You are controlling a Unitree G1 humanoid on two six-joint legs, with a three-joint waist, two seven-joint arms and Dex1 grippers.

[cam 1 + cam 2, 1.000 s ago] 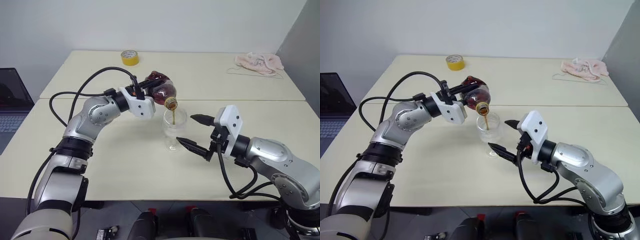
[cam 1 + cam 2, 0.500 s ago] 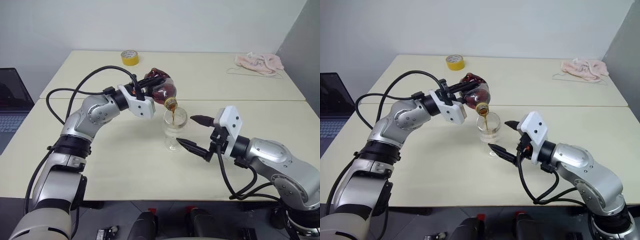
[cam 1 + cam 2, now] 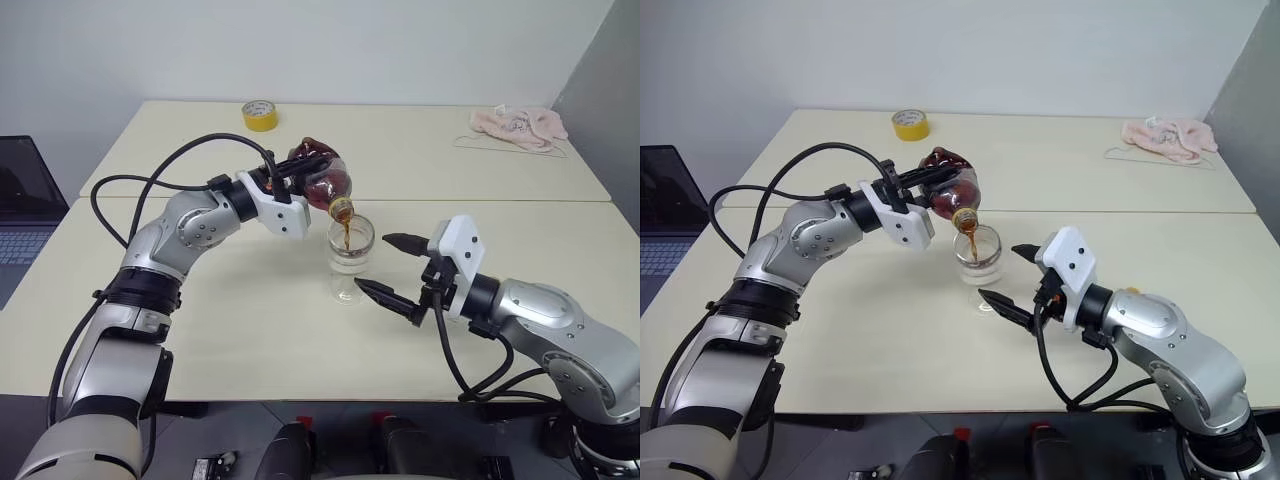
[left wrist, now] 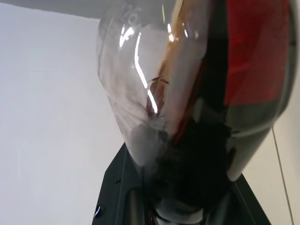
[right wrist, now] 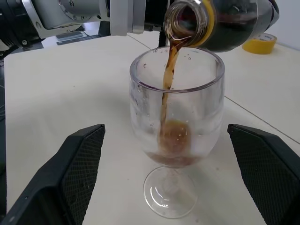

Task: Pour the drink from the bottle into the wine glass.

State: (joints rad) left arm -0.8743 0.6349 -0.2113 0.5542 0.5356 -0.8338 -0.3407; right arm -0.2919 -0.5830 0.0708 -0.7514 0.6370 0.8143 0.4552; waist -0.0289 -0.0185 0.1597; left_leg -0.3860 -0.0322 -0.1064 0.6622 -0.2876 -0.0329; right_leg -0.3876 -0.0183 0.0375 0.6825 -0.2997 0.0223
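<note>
My left gripper is shut on the bottle, holding it tipped with its open mouth over the wine glass. A thin stream of the dark drink runs from the bottle into the wine glass, and a shallow brown pool lies in the bowl. The glass stands upright on the near table. My right gripper is open, one finger on each side of the glass's lower part, apart from it. The bottle is seen close up in the left wrist view, with dark liquid inside.
A yellow tape roll lies on the far table and a pink cloth at its far right. A laptop sits off to the left. A seam divides the two tables.
The drink keeps flowing and the pool in the glass has grown. Both arms have stayed where they were.
</note>
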